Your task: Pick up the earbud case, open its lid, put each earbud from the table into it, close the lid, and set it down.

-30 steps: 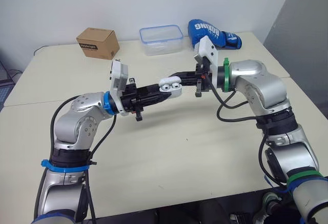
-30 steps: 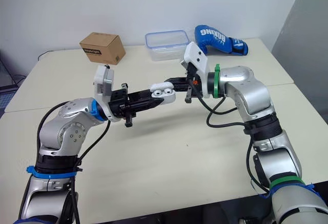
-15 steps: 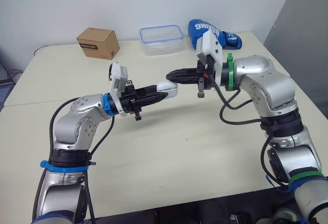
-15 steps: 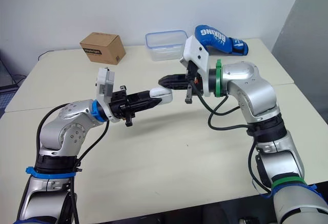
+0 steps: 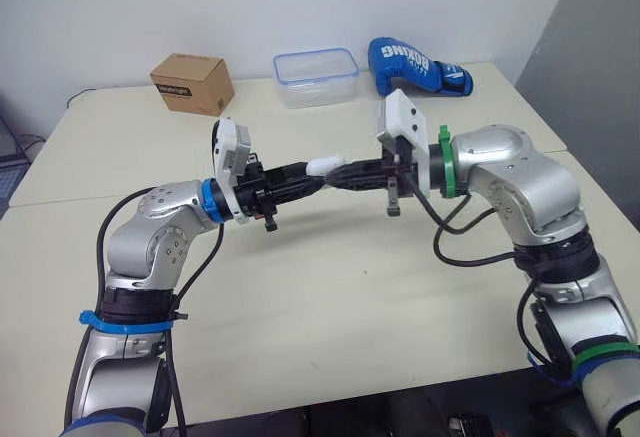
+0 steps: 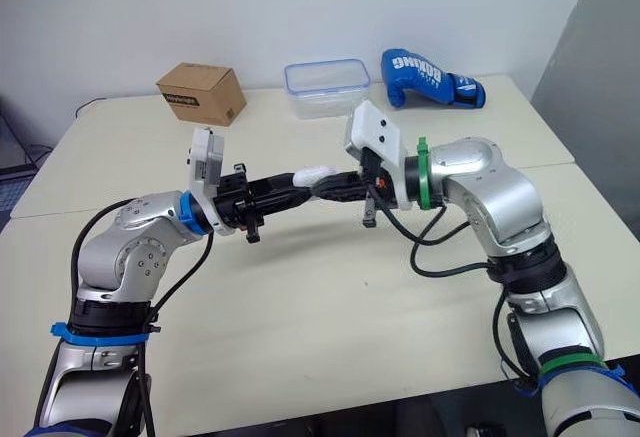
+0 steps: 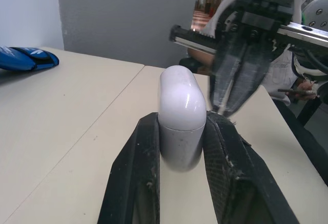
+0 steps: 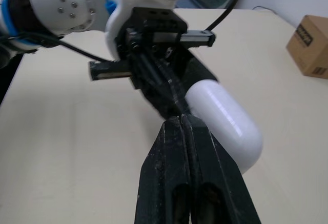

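Earbud case (image 7: 178, 106), lid shut, is clamped between the left gripper's (image 5: 297, 179) fingers above the table (image 5: 340, 297). Right gripper (image 8: 180, 122), jaws pressed together, points its tips just beside the case. Risk: sideways pressure may twist the case out of the clamp. Both forearms extend roughly level, meeting mid-table.

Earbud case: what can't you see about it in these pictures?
- Inside of the earbud case: its shut lid hides whether earbuds are in it, every view.
- Parts of its sides: left wrist view, covered by the left claw's fingers.
- Whether the right claw touches it: blurred in the left wrist view, too small in the eye views.
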### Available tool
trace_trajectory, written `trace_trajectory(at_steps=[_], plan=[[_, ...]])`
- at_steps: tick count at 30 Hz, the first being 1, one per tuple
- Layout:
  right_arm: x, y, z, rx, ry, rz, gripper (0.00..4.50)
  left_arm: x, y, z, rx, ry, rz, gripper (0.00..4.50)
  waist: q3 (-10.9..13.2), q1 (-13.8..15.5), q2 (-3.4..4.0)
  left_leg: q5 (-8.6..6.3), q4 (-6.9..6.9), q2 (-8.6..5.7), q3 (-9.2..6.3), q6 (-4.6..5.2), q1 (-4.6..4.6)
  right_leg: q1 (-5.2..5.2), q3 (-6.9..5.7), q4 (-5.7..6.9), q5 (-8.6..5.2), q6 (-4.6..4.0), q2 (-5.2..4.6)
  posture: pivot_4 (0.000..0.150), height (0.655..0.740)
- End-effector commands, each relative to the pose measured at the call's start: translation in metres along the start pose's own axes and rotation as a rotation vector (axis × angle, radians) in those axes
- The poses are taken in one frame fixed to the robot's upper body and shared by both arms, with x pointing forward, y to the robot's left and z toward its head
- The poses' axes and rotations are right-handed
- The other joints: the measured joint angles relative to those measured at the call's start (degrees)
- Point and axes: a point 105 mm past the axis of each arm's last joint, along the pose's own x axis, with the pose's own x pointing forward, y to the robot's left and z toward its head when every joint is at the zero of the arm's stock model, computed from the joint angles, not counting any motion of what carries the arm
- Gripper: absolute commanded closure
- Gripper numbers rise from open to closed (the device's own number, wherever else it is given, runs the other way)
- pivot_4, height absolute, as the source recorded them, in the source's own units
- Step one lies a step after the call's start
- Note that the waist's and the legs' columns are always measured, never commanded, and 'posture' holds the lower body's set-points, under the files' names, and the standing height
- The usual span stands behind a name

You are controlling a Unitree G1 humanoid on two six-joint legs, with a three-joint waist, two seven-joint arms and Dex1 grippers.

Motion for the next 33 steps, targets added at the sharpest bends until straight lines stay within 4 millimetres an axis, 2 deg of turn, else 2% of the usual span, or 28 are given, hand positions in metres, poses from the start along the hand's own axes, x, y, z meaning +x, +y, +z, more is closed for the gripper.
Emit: trace_trajectory(at_steps=[1, 7, 12, 21, 26, 33], plan=[[-0.020, 0.005, 0.014, -0.101, -0.001, 0.022, 4.45, -0.009, -0.003, 0.010, -0.020, -0.011, -0.013, 3.71, 0.0, 0.0, 0.00, 0.00, 0.00, 0.00, 0.02, 0.00, 0.00, 0.00, 0.01, 0.00, 0.00, 0.00, 0.00, 0.150, 0.7400], [-0.038, -0.011, -0.014, -0.277, 0.199, -0.041, 4.45, -0.017, 0.006, -0.013, -0.143, 0.077, 0.072, 3.71, 0.0, 0.0, 0.00, -0.01, 0.00, 0.00, 0.03, 0.02, 0.03, 0.02, 0.00, 0.04, 0.00, 0.01, 0.01, 0.150, 0.7400], [-0.042, -0.015, -0.032, -0.334, 0.271, -0.051, 4.45, -0.012, 0.005, -0.017, -0.211, 0.092, 0.085, 3.71, 0.0, 0.0, -0.02, -0.01, 0.01, 0.01, 0.05, 0.01, 0.03, 0.02, 0.01, 0.03, 0.00, 0.01, 0.01, 0.150, 0.7400], [-0.045, -0.013, -0.029, -0.328, 0.245, -0.042, 4.45, -0.012, 0.006, -0.039, -0.410, 0.224, 0.152, 3.71, 0.0, 0.0, -0.02, 0.00, 0.02, 0.00, 0.03, 0.00, 0.02, 0.02, 0.01, 0.02, 0.00, 0.01, 0.00, 0.150, 0.7400], [-0.047, -0.006, -0.025, -0.298, 0.229, -0.012, 4.45, -0.009, 0.016, -0.067, -0.626, 0.242, 0.230, 3.71, 0.0, 0.5, -0.02, 0.00, 0.04, -0.01, 0.02, 0.00, 0.03, 0.04, 0.01, 0.04, 0.00, 0.00, 0.00, 0.150, 0.7400], [-0.048, 0.002, -0.031, -0.249, 0.238, 0.003, 4.45, 0.001, 0.006, -0.101, -0.708, 0.365, 0.248, 3.71, 0.0, 0.9, -0.02, 0.00, 0.04, -0.01, 0.02, -0.01, 0.00, 0.02, 0.01, 0.01, 0.00, 0.00, 0.00, 0.150, 0.7400]])
